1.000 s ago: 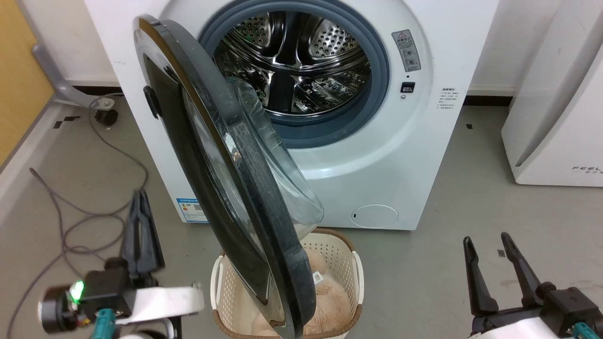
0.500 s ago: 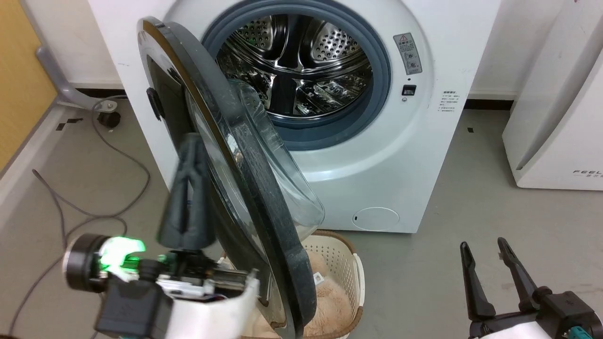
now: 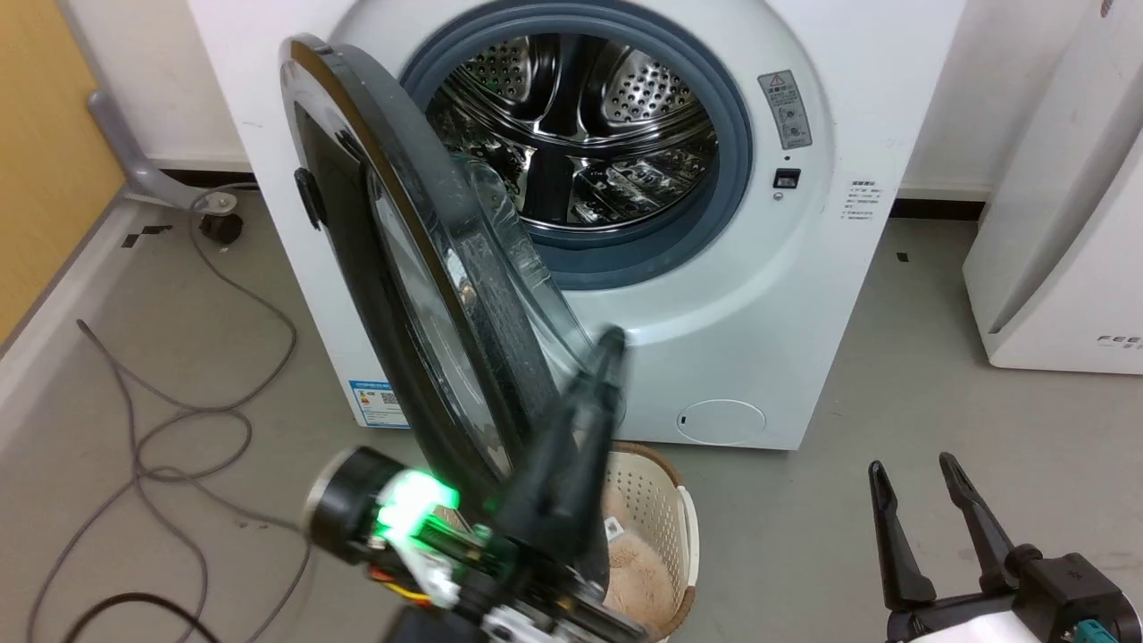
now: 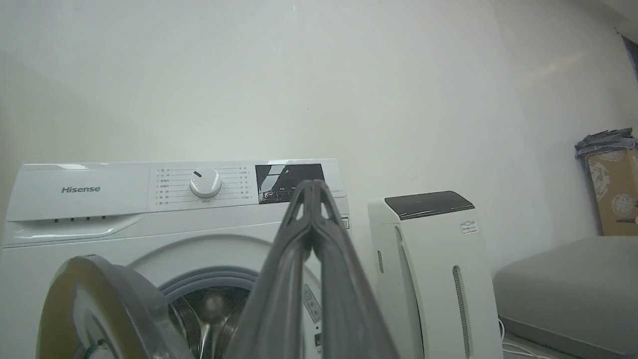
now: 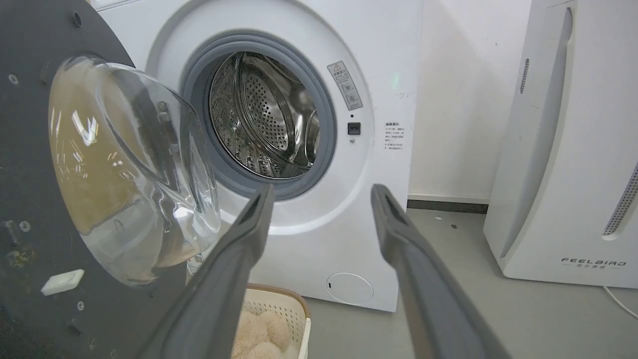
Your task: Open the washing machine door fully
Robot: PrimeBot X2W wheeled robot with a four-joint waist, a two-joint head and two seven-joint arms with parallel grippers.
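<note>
Gaping right hand (image 5: 323, 189), pinched left hand (image 4: 312, 185)

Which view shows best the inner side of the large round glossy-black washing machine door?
The right wrist view: the door turns its dark inner face and bulging clear glass bowl to it. The head view sees it edge-on, partly behind the dark left gripper. The left wrist view shows its blurred upper rim.

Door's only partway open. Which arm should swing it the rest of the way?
Left. The left gripper, jaws shut, is beside the inner side of the washing machine door, so it looks placed to push it wider. The right gripper is low and far aside, jaws open.
</note>
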